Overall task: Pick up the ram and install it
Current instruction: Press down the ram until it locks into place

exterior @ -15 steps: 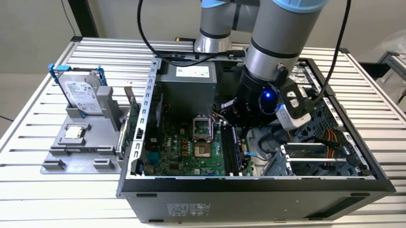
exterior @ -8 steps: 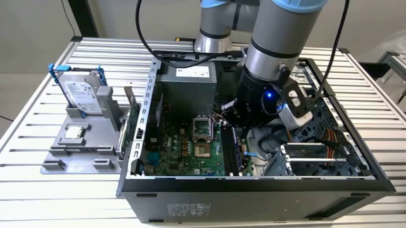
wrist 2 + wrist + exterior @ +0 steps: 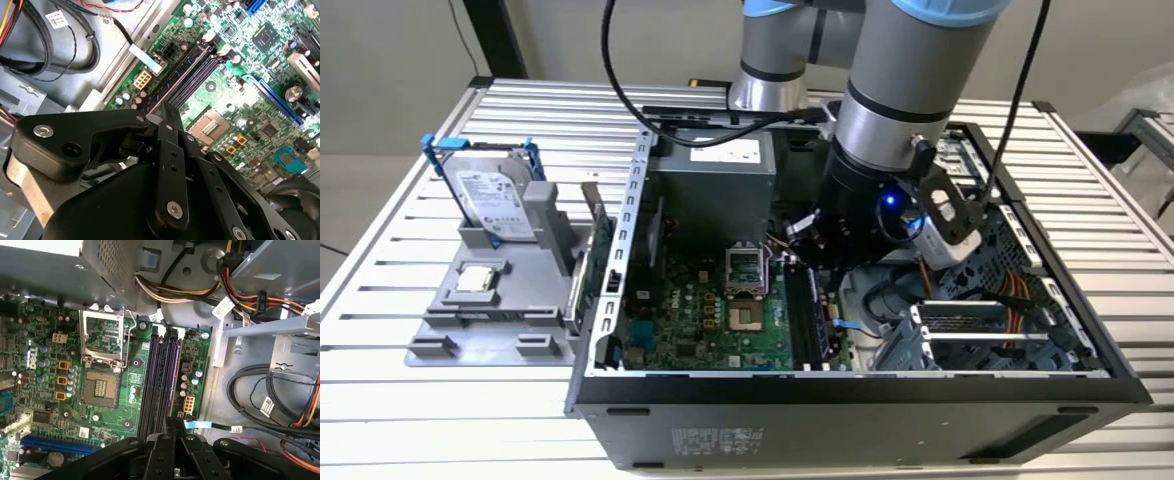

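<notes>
Your gripper (image 3: 803, 245) hangs inside the open computer case (image 3: 854, 385), directly above the motherboard's memory slots (image 3: 160, 375). Its jaws are closed on nothing, just over those slots.

Our arm (image 3: 894, 90) is a thick grey tube with light blue rings at the joints, and black cables (image 3: 620, 70) run along it. At the wrist (image 3: 854, 215) we see a black housing with a small blue light. The black jaws carry silver screws (image 3: 44, 131).

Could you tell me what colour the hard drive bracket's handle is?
Blue, seen best in the exterior view: handle.
</notes>
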`<action>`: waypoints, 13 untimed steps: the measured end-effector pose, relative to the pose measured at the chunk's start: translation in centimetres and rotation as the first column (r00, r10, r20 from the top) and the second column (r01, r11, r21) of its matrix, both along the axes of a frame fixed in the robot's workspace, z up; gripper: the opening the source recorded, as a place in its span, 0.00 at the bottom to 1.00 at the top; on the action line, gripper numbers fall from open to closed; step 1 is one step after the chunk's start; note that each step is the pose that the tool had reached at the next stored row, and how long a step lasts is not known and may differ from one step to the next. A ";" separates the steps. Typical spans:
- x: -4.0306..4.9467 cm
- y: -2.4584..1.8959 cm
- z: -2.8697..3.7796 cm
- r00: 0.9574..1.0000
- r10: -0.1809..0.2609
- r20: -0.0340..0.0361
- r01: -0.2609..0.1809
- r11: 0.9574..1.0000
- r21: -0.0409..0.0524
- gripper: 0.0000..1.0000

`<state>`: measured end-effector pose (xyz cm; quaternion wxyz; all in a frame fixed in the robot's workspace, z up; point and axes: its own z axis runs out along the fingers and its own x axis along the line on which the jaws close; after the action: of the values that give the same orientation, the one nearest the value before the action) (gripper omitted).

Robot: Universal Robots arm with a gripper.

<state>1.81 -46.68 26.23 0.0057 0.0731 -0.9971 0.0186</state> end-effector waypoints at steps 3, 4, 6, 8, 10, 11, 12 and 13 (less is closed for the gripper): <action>0.00 0.00 0.00 1.000 0.031 0.000 -0.031 1.000 0.000 0.00; 0.00 0.00 0.00 0.999 0.042 0.000 -0.042 0.999 0.000 0.00; 0.00 0.00 0.00 0.998 0.063 0.000 -0.063 0.998 0.000 0.00; 0.00 0.00 0.00 0.996 0.084 0.000 -0.084 0.996 0.000 0.00; 0.00 0.00 0.00 0.994 0.105 0.000 -0.105 0.994 0.000 0.00; 0.00 0.00 0.00 0.994 0.114 0.000 -0.114 0.994 0.000 0.00; 0.00 0.00 0.00 0.992 0.123 0.000 -0.123 0.992 0.000 0.00; 0.00 0.00 0.00 0.991 0.133 0.000 -0.133 0.991 0.000 0.00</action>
<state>1.81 -46.68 26.23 0.0045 0.1394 -0.9900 0.0190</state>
